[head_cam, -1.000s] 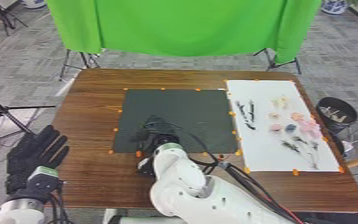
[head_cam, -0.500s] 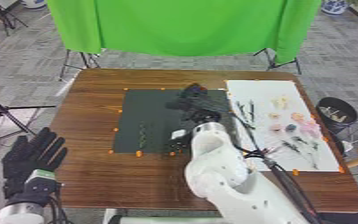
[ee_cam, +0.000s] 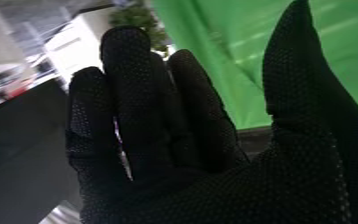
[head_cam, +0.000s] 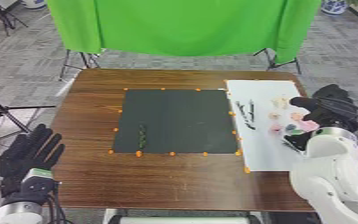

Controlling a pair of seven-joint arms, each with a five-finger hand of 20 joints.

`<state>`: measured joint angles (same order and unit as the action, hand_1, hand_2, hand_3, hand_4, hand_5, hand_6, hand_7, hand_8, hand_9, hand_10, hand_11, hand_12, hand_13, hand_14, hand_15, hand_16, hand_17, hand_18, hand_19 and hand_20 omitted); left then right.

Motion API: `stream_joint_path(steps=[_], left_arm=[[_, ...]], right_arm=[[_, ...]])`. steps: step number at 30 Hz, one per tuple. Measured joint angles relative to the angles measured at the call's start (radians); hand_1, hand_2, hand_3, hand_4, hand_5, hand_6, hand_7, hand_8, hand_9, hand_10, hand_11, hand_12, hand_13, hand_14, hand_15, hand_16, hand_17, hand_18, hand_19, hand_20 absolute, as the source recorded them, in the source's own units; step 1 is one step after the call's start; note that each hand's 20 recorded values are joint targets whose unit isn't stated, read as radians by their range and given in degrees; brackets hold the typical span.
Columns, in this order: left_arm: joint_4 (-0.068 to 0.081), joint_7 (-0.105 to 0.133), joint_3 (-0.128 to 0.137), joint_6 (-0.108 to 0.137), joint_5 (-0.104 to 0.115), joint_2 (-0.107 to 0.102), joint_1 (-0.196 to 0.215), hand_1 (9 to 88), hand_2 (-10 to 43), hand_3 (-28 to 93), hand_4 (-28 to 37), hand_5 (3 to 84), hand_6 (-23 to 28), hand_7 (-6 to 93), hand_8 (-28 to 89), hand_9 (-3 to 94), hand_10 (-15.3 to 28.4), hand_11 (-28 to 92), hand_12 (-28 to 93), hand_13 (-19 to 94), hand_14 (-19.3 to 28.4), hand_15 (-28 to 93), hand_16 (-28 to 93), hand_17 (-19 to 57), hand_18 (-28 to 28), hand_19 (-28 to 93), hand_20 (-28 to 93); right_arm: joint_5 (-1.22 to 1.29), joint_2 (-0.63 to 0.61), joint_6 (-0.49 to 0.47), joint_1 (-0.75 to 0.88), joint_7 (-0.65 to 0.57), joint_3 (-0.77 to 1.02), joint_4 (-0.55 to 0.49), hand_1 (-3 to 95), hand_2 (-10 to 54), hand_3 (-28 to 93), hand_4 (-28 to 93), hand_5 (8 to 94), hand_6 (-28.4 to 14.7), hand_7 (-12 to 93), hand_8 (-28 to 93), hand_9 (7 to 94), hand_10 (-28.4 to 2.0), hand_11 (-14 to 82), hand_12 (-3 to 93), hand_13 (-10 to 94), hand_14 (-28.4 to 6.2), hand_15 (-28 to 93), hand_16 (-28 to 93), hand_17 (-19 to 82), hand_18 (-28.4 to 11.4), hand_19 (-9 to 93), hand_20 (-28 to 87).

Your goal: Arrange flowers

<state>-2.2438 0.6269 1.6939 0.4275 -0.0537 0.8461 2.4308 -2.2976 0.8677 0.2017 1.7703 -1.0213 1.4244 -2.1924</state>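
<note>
One pink flower (head_cam: 308, 125) is partly hidden by the right hand (head_cam: 334, 106).

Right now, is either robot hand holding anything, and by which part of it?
Nothing is held: the right robot hand and the left robot hand are both open and empty.

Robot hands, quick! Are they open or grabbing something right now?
Left hand: open, fingers straight, holding nothing.
Right hand: open too, fingers straight and thumb apart, nothing in it, near the pink flowers.
</note>
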Motion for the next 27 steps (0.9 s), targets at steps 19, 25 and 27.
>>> stream_joint_path(steps=[19, 25, 27], left_arm=[[0.010, 0.019, -0.056, -0.002, 0.057, -0.004, -0.088, 27.3, 14.9, 75, -28.3, 45.3, 9.9, 18.9, -11, 37.6, 15.1, 23, 9, 26, 16.3, 39, -10, -6.0, 14.0, 40, 6], [0.015, 0.019, -0.072, 0.001, 0.093, -0.014, -0.118, 27.5, 15.0, 75, -28.3, 45.7, 10.0, 19.4, -11, 37.8, 15.4, 23, 9, 26, 16.3, 40, -10, -6.0, 14.0, 40, 6], [0.015, 0.017, -0.072, 0.001, 0.092, -0.017, -0.122, 27.5, 15.0, 75, -28.3, 45.7, 10.0, 19.5, -11, 37.9, 15.4, 23, 9, 26, 16.3, 40, -10, -5.9, 14.0, 40, 6]], right_arm=[[0.115, 0.071, -0.274, 0.155, -0.076, 0.143, -0.002, 37.7, -9.5, 77, -24, 53.0, -12.3, 12, -9, 48.6, -23.8, 10.8, 13.9, 59, -19.3, 58, 15, 34, -27.0, 86, 17], [0.116, 0.080, -0.269, 0.145, -0.083, 0.125, 0.053, 40.7, -9.5, 78, -24, 54.1, -11.9, 13, -9, 50.5, -23.0, 11.5, 13.5, 60, -19.1, 58, 15, 34, -26.7, 86, 16], [0.117, 0.085, -0.269, 0.145, -0.085, 0.123, 0.071, 42.3, -9.5, 77, -24, 54.6, -11.7, 13, -9, 53.8, -22.5, 12.4, 13.5, 62, -18.7, 58, 14, 34, -26.7, 86, 15]])
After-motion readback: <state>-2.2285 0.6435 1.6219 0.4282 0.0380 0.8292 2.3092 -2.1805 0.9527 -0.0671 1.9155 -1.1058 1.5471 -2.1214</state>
